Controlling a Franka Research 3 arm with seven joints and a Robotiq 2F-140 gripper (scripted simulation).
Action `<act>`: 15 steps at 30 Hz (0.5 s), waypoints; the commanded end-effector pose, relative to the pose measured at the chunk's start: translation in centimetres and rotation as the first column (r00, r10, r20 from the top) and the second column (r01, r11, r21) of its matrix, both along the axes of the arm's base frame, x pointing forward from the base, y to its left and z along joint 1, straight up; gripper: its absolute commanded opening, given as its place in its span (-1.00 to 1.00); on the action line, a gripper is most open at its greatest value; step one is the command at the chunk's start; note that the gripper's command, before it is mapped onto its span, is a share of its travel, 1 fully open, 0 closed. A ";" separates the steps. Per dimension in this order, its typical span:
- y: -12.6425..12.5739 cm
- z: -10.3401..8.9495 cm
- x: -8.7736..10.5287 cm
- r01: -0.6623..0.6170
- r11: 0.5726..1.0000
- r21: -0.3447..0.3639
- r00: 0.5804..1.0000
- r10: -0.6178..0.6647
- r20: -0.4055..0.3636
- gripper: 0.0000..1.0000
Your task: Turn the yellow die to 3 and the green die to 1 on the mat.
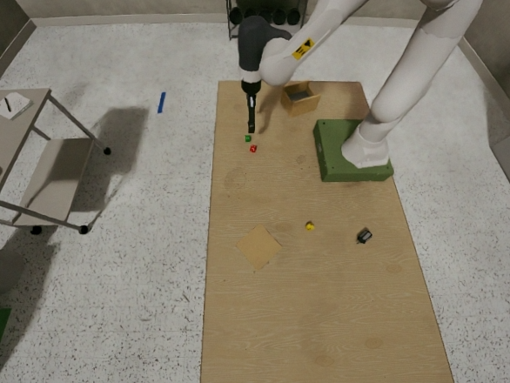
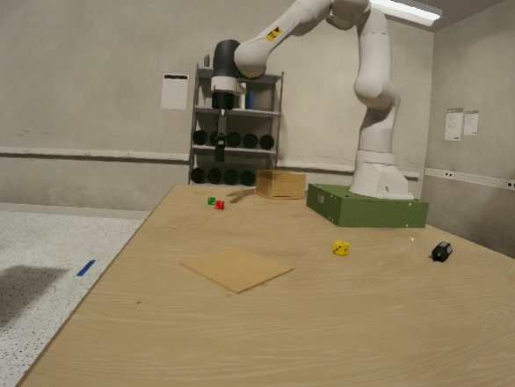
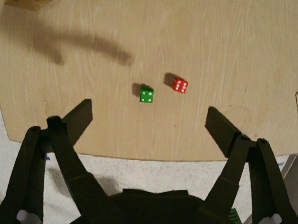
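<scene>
two small dice at the far end of the wooden tabletop [image 1: 313, 305] [image 2: 264, 343] [image 3: 240, 30]: a green cube die [image 1: 247, 138] [image 2: 211, 200] [image 3: 146, 95], four white pips facing the wrist camera, and just beside, a red cube die [image 1: 253, 149] [image 2: 220, 205] [image 3: 180, 85]. hovering above, with black fingers [image 1: 251, 124] [image 2: 219, 151] spread wide and nothing between! down the tabletop, well apart from that pair, a yellow cube die [image 1: 310, 226] [image 2: 341, 248], off the flat tan square mat [image 1: 258, 247] [image 2: 237, 269], between mat and small black-and-grey object [image 1: 365, 236] [image 2: 442, 251].

An open-topped wooden box [image 1: 292, 107] [image 2: 281, 186], a small black object [image 1: 365, 236] [image 2: 442, 251], perhaps a toy, and a wheeled cart [image 1: 71, 114].
</scene>
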State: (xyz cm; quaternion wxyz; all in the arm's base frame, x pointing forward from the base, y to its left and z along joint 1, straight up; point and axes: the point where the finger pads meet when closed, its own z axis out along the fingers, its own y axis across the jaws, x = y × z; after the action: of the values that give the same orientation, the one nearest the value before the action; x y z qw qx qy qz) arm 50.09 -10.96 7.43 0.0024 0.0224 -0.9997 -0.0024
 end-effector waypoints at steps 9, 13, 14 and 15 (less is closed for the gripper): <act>-0.1 -0.9 0.1 0.006 1.000 -0.001 1.000 -0.006 0.002 1.00; -0.1 -3.1 0.2 0.006 1.000 -0.001 1.000 -0.006 0.002 1.00; -0.1 -3.8 0.2 0.006 1.000 -0.001 1.000 -0.006 0.002 1.00; -0.1 -4.5 0.2 0.006 1.000 -0.001 1.000 -0.006 0.002 1.00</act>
State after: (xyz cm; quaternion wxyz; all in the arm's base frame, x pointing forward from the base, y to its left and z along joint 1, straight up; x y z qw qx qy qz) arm 49.93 -10.85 4.59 0.0069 0.0301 -0.9995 -0.0065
